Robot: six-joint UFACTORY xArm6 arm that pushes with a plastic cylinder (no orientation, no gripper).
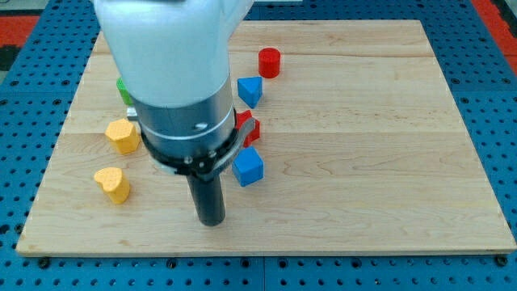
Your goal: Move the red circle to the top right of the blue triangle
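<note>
1. Camera view: the red circle [269, 62] stands on the table [380, 153] near the view's top, just up and to the right of the blue triangle [250, 90], close to it but apart. Judged from that, it already sits about where the task wants it.
2. My tip [212, 220] rests low on the board, well below both, touching no block. There is no gripper on this rod, so nothing opens or clamps; it can only push.
3. The arm's wide body hides much of the middle-left. A red block [249, 129] peeks out beside it, shape unclear, with a blue cube [249, 166] just below.
4. Two yellow blocks [122, 136] [113, 184] lie at the left, apart from the tip; a green block [124, 89] shows only as a sliver.
</note>
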